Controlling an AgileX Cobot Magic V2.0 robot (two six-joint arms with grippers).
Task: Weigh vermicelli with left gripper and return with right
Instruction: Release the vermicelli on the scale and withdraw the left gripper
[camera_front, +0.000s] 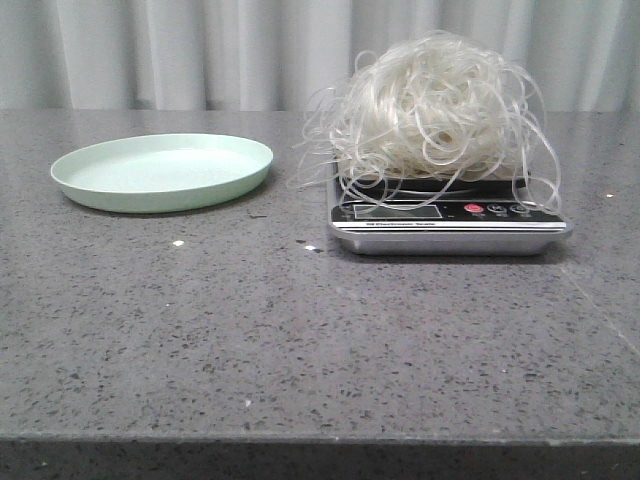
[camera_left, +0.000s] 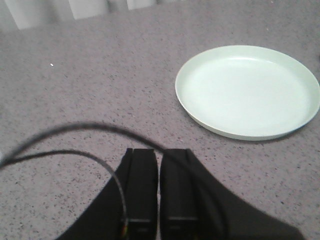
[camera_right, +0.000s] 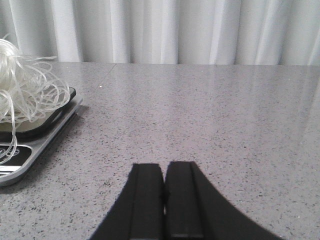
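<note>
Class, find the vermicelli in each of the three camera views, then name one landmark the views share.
Front view: the vermicelli sits piled on the scale, right of the green plate.
Left wrist view: not in it; only the plate shows.
Right wrist view: the vermicelli is at the frame edge, on the scale.
Shared landmark: the grey speckled table.

a: what's showing from the left wrist?

b: the left hand (camera_left: 159, 192) is sitting low in the picture, its two dark fingers (camera_left: 141, 190) pressing together with only a thin slit between them, and nothing is sitting in that slit.

a: anything else?

b: a pale green round plate (camera_left: 248, 90) is lying flat on the speckled grey table (camera_left: 90, 85), near the hand but apart from it. two thin dark cables (camera_left: 60, 131) are arcing across the table just above the fingers. pale curtain folds (camera_left: 85, 7) are hanging past the table's far edge.
</note>
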